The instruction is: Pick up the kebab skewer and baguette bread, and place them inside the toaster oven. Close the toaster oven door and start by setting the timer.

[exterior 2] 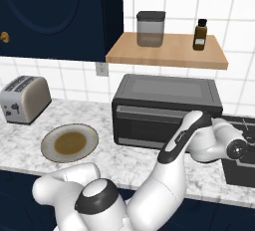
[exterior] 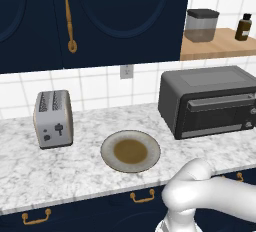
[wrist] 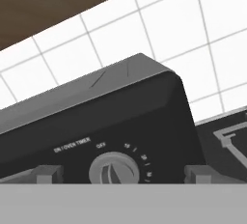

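The toaster oven [exterior: 207, 101] [exterior 2: 167, 110] stands on the counter with its door [exterior: 217, 116] [exterior 2: 149, 125] shut against the body. The kebab skewer and the baguette bread are out of view. My arm reaches round the oven's right end in the right base view. In the hand view my gripper [wrist: 124, 174] is open and close in front of the oven's control panel [wrist: 120, 117]. Its two fingertips [wrist: 48, 174] stand one on each side of the timer knob [wrist: 113, 172], apart from it. The knob's dial marks run from OFF up through numbers.
An empty plate [exterior: 107, 146] [exterior 2: 47, 143] lies left of the oven, and a silver two-slot toaster [exterior: 52, 118] [exterior 2: 24, 99] stands further left. A wooden shelf [exterior 2: 167, 51] above the oven carries a jar and a bottle. A dark cooktop [exterior 2: 239, 170] lies right of the oven.
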